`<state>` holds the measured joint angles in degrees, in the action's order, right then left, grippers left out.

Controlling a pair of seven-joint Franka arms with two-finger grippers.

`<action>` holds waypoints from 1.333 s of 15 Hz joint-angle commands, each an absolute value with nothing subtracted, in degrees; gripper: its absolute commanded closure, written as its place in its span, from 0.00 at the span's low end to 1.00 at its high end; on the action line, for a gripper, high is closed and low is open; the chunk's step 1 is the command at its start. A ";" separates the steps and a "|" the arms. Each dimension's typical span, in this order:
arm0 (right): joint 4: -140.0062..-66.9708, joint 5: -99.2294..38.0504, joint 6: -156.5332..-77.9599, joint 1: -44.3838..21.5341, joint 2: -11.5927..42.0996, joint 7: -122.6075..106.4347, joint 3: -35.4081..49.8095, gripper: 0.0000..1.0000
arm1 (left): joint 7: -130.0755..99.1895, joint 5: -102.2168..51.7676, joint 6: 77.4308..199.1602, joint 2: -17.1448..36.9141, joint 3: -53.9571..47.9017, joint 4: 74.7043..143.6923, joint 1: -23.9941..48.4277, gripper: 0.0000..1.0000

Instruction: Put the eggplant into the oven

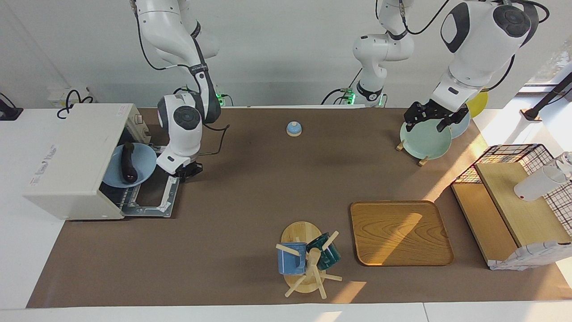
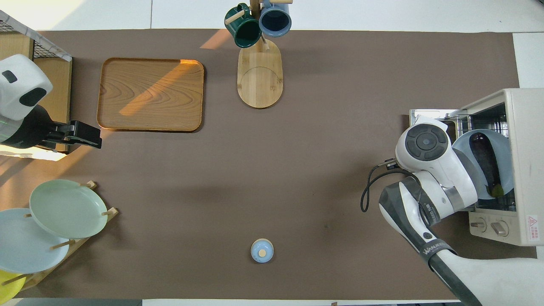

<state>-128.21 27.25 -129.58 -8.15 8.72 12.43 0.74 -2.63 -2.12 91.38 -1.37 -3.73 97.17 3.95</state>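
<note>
The white oven (image 1: 67,152) (image 2: 525,127) stands at the right arm's end of the table, its door (image 1: 154,203) folded down flat. In its mouth a light-blue plate (image 1: 145,163) (image 2: 505,146) rests on the wire rack. The dark eggplant (image 1: 128,162) (image 2: 484,161) lies on that plate. My right gripper (image 1: 187,172) is shut and holds nothing. It hangs low beside the outer edge of the open door, apart from the plate. The overhead view hides it under its own wrist. My left gripper (image 1: 431,118) (image 2: 91,138) waits open between the plate rack and the wooden shelf.
A small blue bell (image 1: 293,129) sits mid-table near the robots. A mug tree (image 1: 306,259) and a wooden tray (image 1: 400,232) lie farther out. A rack with a green plate (image 1: 424,141) and a wire-fenced wooden shelf (image 1: 514,197) fill the left arm's end.
</note>
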 commanded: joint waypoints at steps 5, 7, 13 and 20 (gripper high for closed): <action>-117.62 32.26 -115.16 -6.95 7.74 1.16 0.79 1.00 | -1.93 -2.72 90.53 -2.02 -4.04 97.03 3.16 0.00; -115.67 28.67 -112.95 -5.90 5.28 -1.92 0.53 1.00 | -1.93 -2.72 90.53 -2.02 -4.04 97.03 3.16 0.00; -115.66 25.68 -108.63 0.25 -0.52 -10.36 0.44 1.00 | -1.93 -2.72 90.53 -2.02 -4.04 97.03 3.16 0.00; -115.66 21.28 -106.27 4.13 -3.07 -15.82 -0.17 1.00 | -1.93 -2.72 90.53 -2.02 -4.04 97.03 3.16 0.00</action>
